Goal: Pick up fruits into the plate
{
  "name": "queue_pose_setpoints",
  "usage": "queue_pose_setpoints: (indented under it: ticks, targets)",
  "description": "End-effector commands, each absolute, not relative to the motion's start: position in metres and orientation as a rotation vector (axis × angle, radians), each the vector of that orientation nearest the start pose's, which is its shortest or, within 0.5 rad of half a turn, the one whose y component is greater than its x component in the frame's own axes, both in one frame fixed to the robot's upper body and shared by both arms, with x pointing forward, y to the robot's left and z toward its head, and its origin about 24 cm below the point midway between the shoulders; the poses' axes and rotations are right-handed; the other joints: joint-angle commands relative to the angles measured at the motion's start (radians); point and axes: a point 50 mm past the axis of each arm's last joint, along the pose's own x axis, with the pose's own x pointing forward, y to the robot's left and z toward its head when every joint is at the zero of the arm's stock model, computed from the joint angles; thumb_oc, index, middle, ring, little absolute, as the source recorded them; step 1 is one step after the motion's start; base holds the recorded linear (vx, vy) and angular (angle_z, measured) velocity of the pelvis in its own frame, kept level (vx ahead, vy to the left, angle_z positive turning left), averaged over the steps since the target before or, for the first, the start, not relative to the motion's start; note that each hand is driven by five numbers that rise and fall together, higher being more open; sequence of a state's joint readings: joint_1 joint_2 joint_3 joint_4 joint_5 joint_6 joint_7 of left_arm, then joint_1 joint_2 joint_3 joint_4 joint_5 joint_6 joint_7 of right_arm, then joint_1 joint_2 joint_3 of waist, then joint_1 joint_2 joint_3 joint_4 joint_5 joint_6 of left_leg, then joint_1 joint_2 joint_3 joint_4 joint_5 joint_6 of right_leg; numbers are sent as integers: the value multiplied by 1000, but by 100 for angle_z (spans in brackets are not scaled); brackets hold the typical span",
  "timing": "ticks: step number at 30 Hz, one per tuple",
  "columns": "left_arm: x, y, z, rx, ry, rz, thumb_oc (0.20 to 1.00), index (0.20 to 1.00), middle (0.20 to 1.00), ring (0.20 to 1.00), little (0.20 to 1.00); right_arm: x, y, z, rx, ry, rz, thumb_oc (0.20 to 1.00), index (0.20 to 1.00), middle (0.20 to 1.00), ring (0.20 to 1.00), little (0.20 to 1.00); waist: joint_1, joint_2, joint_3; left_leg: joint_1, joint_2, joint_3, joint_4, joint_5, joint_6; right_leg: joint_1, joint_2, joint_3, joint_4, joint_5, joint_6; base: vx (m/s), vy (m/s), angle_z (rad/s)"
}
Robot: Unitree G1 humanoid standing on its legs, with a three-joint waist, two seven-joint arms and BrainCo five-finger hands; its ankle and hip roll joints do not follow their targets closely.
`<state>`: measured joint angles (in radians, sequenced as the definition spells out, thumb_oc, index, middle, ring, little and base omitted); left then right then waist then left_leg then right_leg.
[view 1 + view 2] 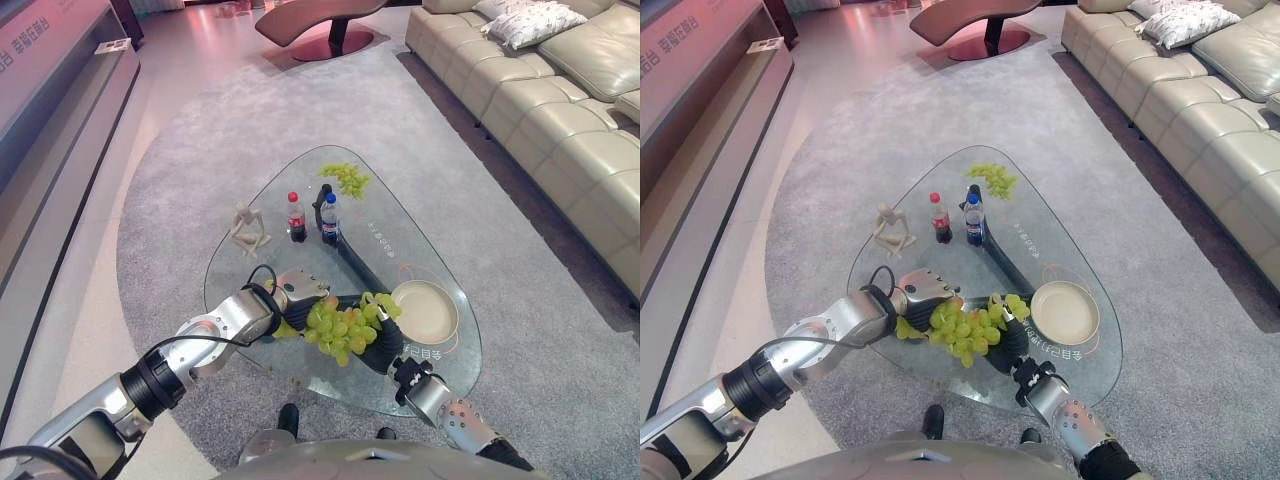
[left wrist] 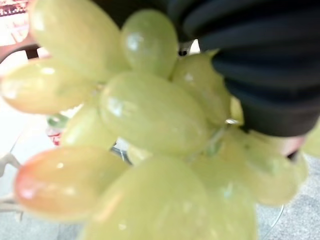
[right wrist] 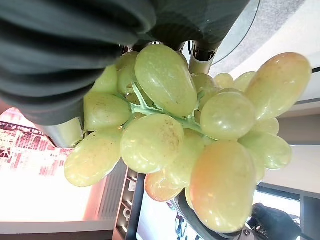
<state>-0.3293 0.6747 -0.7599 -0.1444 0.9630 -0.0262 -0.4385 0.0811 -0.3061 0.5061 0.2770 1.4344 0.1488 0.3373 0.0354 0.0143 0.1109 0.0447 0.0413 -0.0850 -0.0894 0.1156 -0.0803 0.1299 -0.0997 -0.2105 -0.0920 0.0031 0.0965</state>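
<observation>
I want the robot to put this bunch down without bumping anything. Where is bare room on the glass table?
The plate is bare inside, just right of the held grape bunch. Bare glass lies between the wooden figure and the left hand. It is crowded round the two bottles and the far grape bunch.

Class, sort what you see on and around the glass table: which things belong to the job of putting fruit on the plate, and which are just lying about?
Part of the job:
near grape bunch, between left hand and right hand
far grape bunch
plate

Just lying about:
two bottles
small figure
sofa
</observation>
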Motion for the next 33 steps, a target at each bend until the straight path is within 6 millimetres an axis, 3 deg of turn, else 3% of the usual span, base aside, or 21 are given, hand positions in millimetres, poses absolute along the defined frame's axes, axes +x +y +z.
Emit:
queue_pose_setpoints:
  ticks: [1, 2, 3, 13, 22, 27, 29, 33]
  targets:
    - [256, 101, 75, 1788, -287, -894, 542, 542, 542, 542, 542, 201, -75, -4, 1265, 417, 667, 200, 200, 200, 200, 200, -1, -15, 29, 71, -73, 42, 16, -120, 54, -7, 23, 21, 16, 35, 22, 0, 0, 0]
    - [257, 101, 75, 1780, -282, -892, 950, 950, 950, 950, 950, 202, -76, -4, 1265, 415, 666, 200, 200, 200, 200, 200, -1, -15, 29, 71, -73, 42, 17, -120, 53, -7, 23, 21, 16, 35, 22, 0, 0, 0]
    - [257, 102, 75, 1765, -275, -890, 1000, 1000, 1000, 1000, 1000, 202, -76, -4, 1265, 410, 663, 200, 200, 200, 200, 200, 0, -16, 30, 72, -73, 42, 17, -120, 53, -6, 23, 21, 16, 35, 22, 0, 0, 0]
    - [258, 111, 72, 1606, -189, -880, 1000, 1000, 1000, 1000, 1000, 206, -84, 0, 1283, 343, 622, 200, 200, 200, 200, 200, 6, -15, 23, 73, -72, 42, 17, -119, 52, -2, 24, 23, 13, 36, 22, 0, 0, 0]
    - [253, 129, 77, 1334, -87, -854, 1000, 1000, 1000, 1000, 1000, 210, -100, 5, 1296, 254, 554, 200, 200, 200, 200, 200, 14, -9, 22, 82, -66, 45, 15, -126, 51, 7, 27, 23, 10, 28, 21, 12, 1, 0]
    - [250, 143, 75, 1125, 13, -837, 1000, 1000, 1000, 1000, 1000, 210, -114, 4, 1276, 203, 501, 200, 200, 200, 200, 200, 16, -6, 25, 80, -65, 46, 18, -124, 51, 8, 27, 25, 10, 29, 19, 0, 0, 0]
    - [247, 151, 69, 914, 101, -812, 1000, 1000, 1000, 1000, 1000, 208, -122, 2, 1267, 178, 455, 200, 200, 200, 200, 200, 16, -4, 26, 81, -65, 48, 20, -124, 51, 8, 27, 29, 10, 29, 18, 37, 31, 0]
    - [243, 163, 54, 738, 193, -731, 1000, 1000, 1000, 1000, 1000, 208, -135, -3, 1249, 147, 380, 200, 200, 200, 200, 200, 17, -2, 35, 78, -62, 49, 24, -123, 53, 5, 27, 33, 12, 29, 15, 0, 0, 0]
